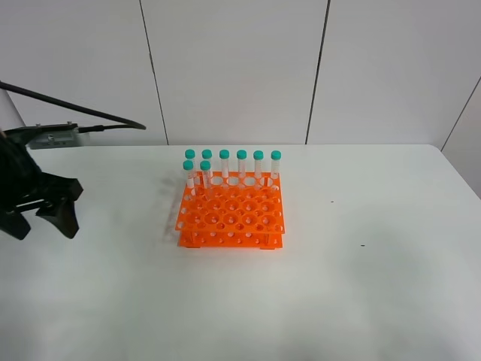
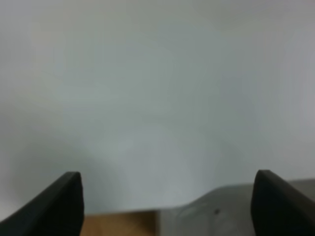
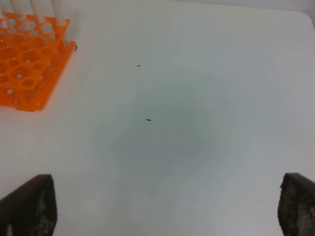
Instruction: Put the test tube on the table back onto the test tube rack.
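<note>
- We see the test tube rack [image 1: 231, 214], bright orange, standing near the middle of the white table [image 1: 361, 301], slightly left of centre in the high view.
- Eight teal-capped test tubes [image 1: 241, 164] stand upright in the rack: six in its far row, and two more just in front of them at the left end. Every tube we can see is in the rack; they look alike, and we cannot tell which is the task's own.
- The rest of the rack's holes, in the nearer rows, stand unfilled.
- The left gripper [image 1: 41, 222] hangs well above the table at the left edge of the high view, well apart from the rack. Its two black fingers [image 1: 68, 216] are spread and hold nothing.
- The left wrist camera confirms it: the left gripper [image 2: 167, 206] shows one dark fingertip at each lower corner, wide apart, over a blurred pale surface.
- A black cable [image 1: 75, 113] runs from the left arm across the white panelled wall [image 1: 233, 68].
- The right gripper [image 3: 167, 206] is out of sight in the high view. In its own wrist view we see its fingers [image 3: 29, 206] set far apart, jaws open and empty, above bare table [image 3: 197, 98].
- That same view catches a corner of the rack [image 3: 24, 69], with the clear lower parts of several tubes [image 3: 58, 10] in its far row.
- Two small dark specks [image 3: 148, 119] mark the table between the rack and the right gripper.
</note>
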`<state>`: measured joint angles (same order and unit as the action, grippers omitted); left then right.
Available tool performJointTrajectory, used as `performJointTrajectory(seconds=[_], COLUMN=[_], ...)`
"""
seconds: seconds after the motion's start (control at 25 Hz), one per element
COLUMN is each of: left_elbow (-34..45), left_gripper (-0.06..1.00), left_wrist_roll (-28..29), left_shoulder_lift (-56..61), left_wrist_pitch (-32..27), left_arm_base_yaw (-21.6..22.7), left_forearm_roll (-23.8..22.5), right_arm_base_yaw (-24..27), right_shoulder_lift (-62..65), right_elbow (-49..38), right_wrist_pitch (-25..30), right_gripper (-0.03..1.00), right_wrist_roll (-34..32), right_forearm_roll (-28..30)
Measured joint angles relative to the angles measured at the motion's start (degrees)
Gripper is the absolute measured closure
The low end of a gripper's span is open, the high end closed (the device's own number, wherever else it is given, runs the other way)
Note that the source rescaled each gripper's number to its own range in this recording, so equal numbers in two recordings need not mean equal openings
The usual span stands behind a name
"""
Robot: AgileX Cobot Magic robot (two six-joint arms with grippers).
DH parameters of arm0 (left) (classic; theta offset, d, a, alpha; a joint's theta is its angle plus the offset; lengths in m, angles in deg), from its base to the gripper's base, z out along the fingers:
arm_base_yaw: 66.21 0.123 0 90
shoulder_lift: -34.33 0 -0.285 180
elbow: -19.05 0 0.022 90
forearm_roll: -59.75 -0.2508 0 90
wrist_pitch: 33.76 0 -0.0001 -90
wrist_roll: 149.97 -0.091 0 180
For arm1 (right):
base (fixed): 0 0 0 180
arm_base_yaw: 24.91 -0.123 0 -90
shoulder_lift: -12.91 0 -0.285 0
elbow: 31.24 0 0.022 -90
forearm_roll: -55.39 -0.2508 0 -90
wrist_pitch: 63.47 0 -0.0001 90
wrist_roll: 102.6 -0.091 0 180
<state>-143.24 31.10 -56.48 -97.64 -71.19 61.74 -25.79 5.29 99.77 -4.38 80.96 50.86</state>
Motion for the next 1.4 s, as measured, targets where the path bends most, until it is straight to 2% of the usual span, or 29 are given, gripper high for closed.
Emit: performJointTrajectory(seconds=[0.16, 0.56, 0.8, 1.04, 1.4], left_elbow=[2.92, 19.04, 29.82, 30.45, 30.49], left_gripper=[0.03, 0.03, 0.03, 0.03, 0.03], left_wrist_roll=[-0.21, 0.28, 0.48, 0.48, 0.48], left_shoulder_lift=[6.61, 31.79, 50.27, 65.92, 82.44], left_wrist_pitch=[-3.57, -3.52, 2.03, 3.52, 3.7], left_arm_base_yaw=[1.11, 1.17, 1.17, 1.17, 1.17], left_forearm_roll=[-1.63, -1.99, -1.99, -1.99, -1.99], right_arm_base_yaw=[0.0, 0.0, 0.0, 0.0, 0.0], right_shoulder_lift=[0.0, 0.0, 0.0, 0.0, 0.0], right_elbow=[0.0, 0.0, 0.0, 0.0, 0.0], right_wrist_pitch=[0.0, 0.0, 0.0, 0.0, 0.0], right_gripper=[-0.03, -0.03, -0.03, -0.03, -0.03], right_wrist_roll=[0.0, 0.0, 0.0, 0.0, 0.0], right_forearm_roll=[0.0, 0.0, 0.0, 0.0, 0.0])
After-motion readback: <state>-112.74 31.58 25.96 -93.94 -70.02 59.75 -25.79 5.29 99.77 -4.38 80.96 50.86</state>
